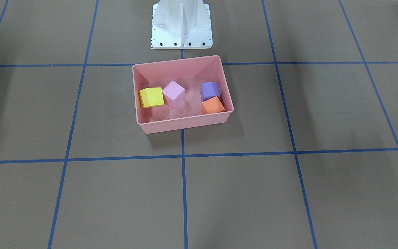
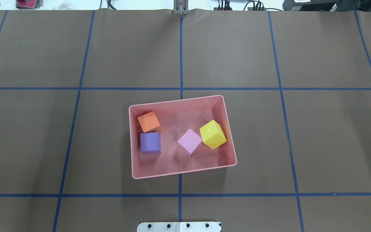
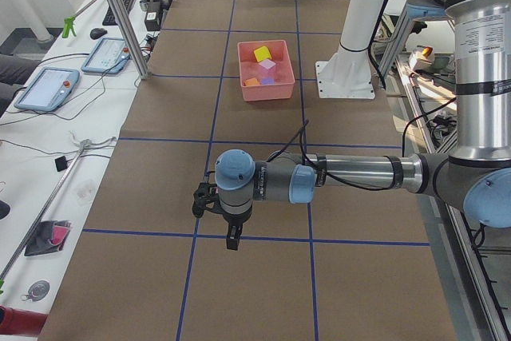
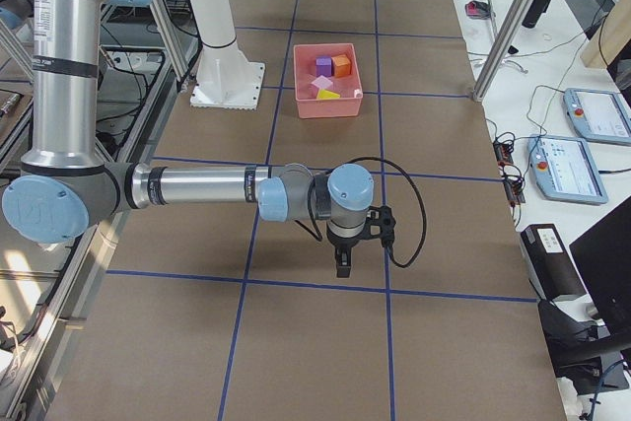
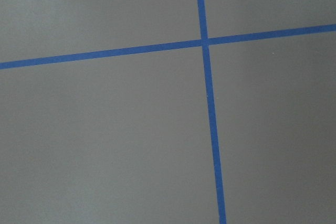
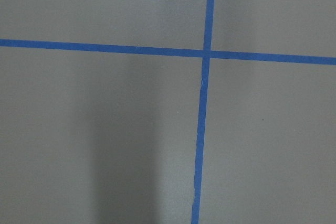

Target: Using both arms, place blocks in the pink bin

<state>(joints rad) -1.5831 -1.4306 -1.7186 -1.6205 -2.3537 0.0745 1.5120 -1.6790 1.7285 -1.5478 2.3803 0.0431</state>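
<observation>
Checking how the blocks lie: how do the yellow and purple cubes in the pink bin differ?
The small matte yellow cube lies at the robot's-right end of the shallow salmon-pink plastic bin; the small matte purple cube lies at its left end. The yellow cube looks tipped and turned cornerwise to the walls; the purple cube sits flat and roughly square to them. Both look equal in size and are inside the bin.
</observation>
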